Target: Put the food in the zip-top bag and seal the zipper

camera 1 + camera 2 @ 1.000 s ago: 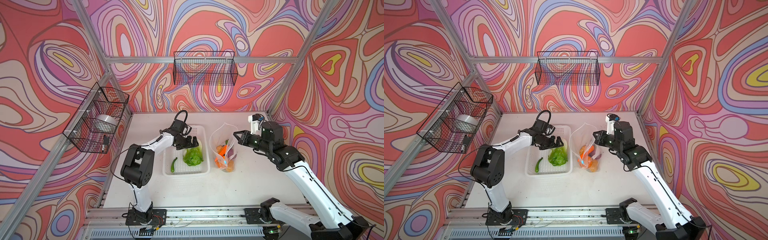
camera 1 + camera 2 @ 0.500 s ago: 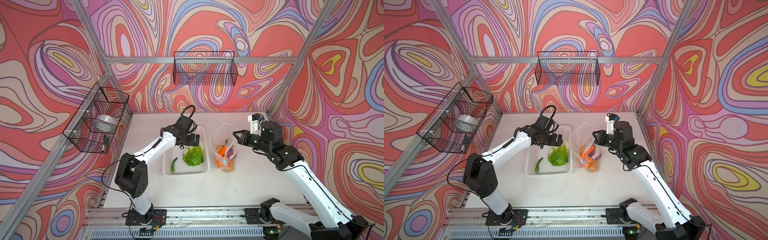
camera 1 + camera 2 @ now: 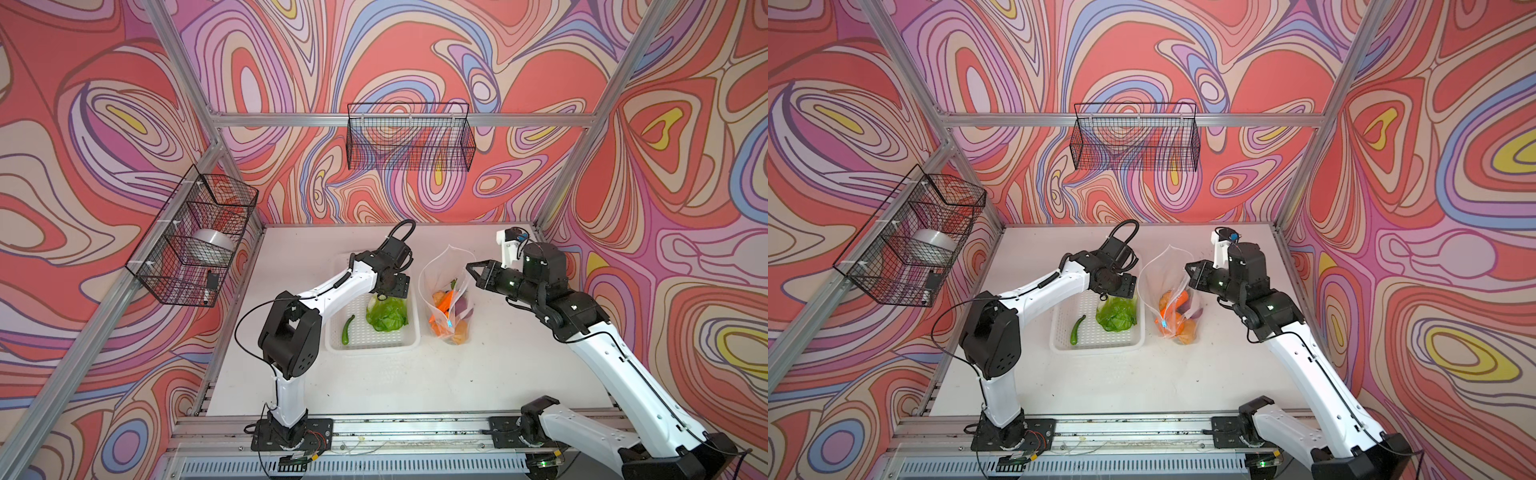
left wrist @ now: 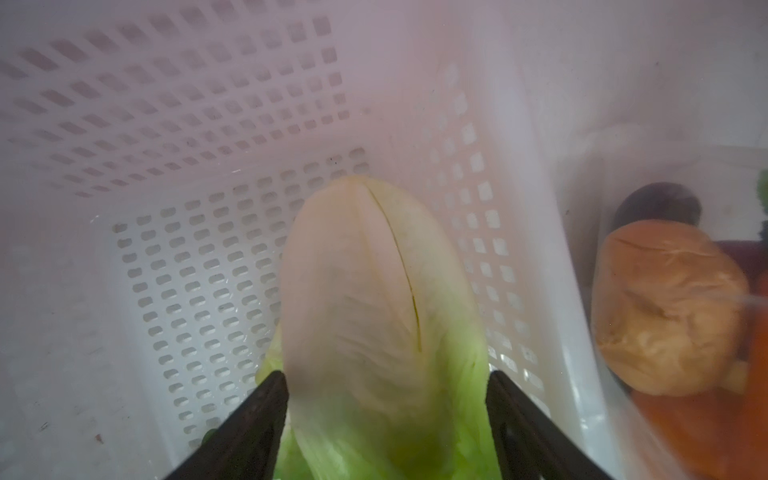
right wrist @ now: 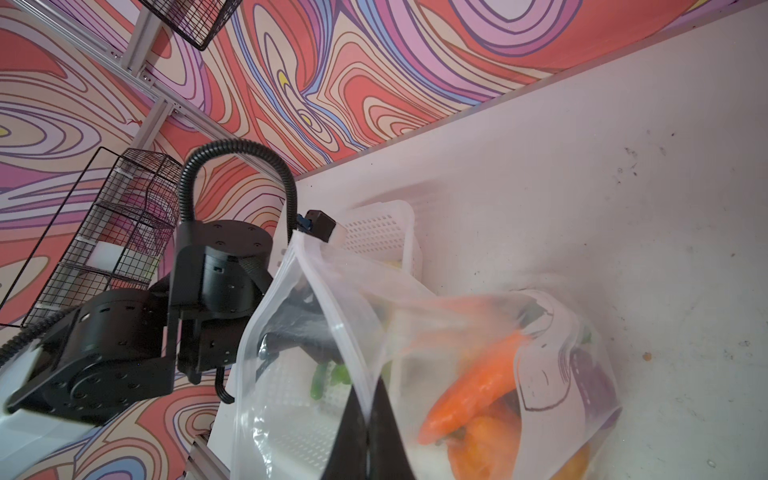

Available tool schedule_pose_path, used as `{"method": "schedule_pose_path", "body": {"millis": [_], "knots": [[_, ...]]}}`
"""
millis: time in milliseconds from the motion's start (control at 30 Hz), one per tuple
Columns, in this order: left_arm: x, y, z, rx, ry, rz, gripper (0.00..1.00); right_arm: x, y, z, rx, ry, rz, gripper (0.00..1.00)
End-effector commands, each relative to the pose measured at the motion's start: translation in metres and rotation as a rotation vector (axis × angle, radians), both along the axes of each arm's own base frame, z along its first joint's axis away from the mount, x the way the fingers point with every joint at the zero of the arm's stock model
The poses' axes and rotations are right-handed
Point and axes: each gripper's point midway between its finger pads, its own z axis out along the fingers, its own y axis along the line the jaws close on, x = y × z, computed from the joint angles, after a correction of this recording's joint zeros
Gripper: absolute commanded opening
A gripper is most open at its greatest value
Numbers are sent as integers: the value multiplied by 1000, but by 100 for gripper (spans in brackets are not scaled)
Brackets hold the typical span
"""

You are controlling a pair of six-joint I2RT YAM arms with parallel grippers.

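Over the last second my left end effector (image 4: 386, 374) has stayed over the lettuce (image 3: 386, 316), rising a little. Its jaws were spread wide then and have started to narrow. In the left wrist view the two dark fingers (image 4: 266, 415) now stand apart on either side of the pale leaf, right up against its flanks. I cannot tell whether they have actually bitten or are only brushing it. The lettuce lies on the basket floor against the wall nearest the bag (image 3: 436, 274), with no sign of lift.

My right end effector (image 5: 365, 399) has not budged. Its fingers are pressed together on the bag's rim, holding the mouth up and gaping toward the basket. The bag stands on the desk (image 3: 374, 395) just beside the basket, and through the plastic I can see the carrot (image 5: 469, 386), the potato (image 4: 665, 307) and the onion (image 5: 590, 374).

So I read this as the start of the lettuce pick. The green pepper (image 3: 347, 329) lies apart from the lettuce on the basket floor and appears to be the only other piece left outside the bag. Soft leaves may squash or slip, so I want a firm hold before lifting. Sealing comes after both are in.
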Motion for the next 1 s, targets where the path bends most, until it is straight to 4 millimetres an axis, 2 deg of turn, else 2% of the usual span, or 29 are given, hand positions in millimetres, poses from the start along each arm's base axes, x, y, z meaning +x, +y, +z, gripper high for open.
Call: {"method": "schedule_pose_path", "body": {"millis": [0, 233, 400, 667, 800, 967], "knots": [[-7, 10, -3, 52, 21, 6, 72, -3, 0, 7, 4, -20, 0, 0], [-12, 42, 11, 94, -32, 46, 65, 0, 1, 4, 7, -15, 2, 0], [-20, 76, -4, 67, 15, 121, 59, 1, 2, 4, 12, -14, 5, 0], [-25, 113, -17, 59, 37, 206, 59, 1, 4, 6, 19, -15, 8, 0], [-19, 118, -19, 72, 43, 221, 64, 1, 4, 7, 23, -16, 8, 0], [-8, 114, -11, 79, 35, 221, 84, 0, 3, 8, 22, -17, 7, 0]]}}
